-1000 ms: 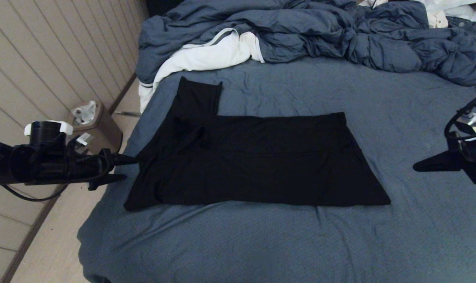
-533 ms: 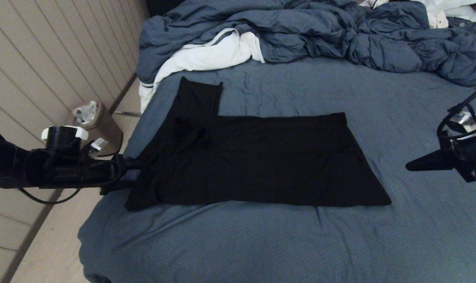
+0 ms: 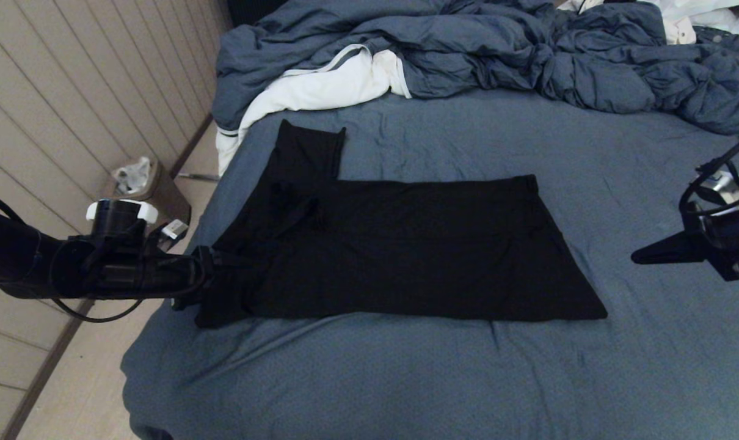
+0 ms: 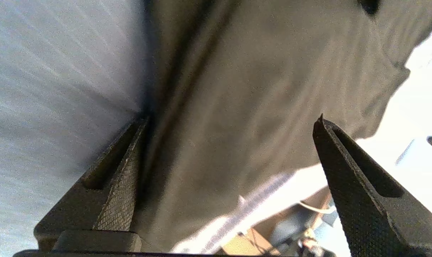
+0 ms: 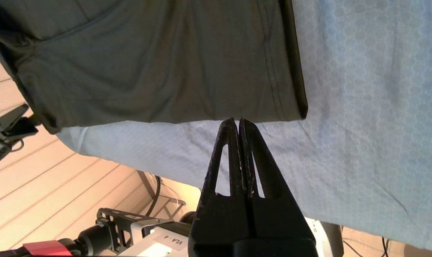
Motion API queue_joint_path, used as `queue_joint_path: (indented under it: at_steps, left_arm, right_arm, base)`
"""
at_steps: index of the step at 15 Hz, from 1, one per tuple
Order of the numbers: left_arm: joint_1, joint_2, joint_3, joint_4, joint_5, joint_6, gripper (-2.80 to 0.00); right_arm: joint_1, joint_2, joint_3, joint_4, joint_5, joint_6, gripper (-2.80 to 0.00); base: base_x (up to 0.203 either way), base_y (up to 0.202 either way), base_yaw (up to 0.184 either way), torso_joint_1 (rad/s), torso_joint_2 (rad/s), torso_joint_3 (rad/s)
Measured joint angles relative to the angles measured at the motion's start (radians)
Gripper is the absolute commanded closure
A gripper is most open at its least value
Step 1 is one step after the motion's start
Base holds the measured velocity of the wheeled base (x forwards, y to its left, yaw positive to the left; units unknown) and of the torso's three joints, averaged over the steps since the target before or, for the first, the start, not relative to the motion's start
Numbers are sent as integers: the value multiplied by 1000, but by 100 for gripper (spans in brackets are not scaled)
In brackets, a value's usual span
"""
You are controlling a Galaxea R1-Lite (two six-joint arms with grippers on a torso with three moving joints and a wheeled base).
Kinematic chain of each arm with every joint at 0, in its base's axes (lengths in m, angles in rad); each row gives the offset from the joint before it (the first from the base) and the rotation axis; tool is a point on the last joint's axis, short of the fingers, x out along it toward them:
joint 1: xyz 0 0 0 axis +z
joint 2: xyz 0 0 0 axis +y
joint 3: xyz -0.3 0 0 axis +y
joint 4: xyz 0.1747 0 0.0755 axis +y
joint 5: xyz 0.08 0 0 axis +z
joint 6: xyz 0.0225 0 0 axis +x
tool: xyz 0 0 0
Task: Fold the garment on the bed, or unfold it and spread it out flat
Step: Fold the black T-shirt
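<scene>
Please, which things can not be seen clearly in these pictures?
- Head view: the left gripper tips are lost against the black garment.
- Any print on the garment: no view shows one.
- Head view: the right gripper arm is cut by the picture's edge.
- Left wrist view: the things beyond the bed are blurred.

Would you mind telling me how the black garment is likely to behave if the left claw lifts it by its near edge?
The garment will probably droop, not lift stiffly: it lies limp, with soft creases by the open left claw. It looks thin and light. Its folded layers may slide apart on the bed.
</scene>
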Motion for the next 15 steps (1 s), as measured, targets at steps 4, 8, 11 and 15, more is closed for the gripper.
queue_joint_path:
  at_steps: [4,8,11,15]
  left_arm:
    - [-19,-27,11,2,-3,-28,0]
    - [-20,-26,10,-10,-2,-29,0]
    - [-20,-17,10,-36,3,-30,0]
    - [-20,-16,19,-38,6,-29,0]
  right_arm:
    - [0,13,-1,-1,2,-3,0]
    - [-1,25,-2,-3,2,-5,0]
    - [-2,30,2,-26,4,-5,0]
    - [16,39,6,-32,14,-6,0]
  base:
    - [0,0,0,0,0,0]
    - [0,0,0,0,0,0]
    - [0,0,0,0,0,0]
    - [0,0,0,0,0,0]
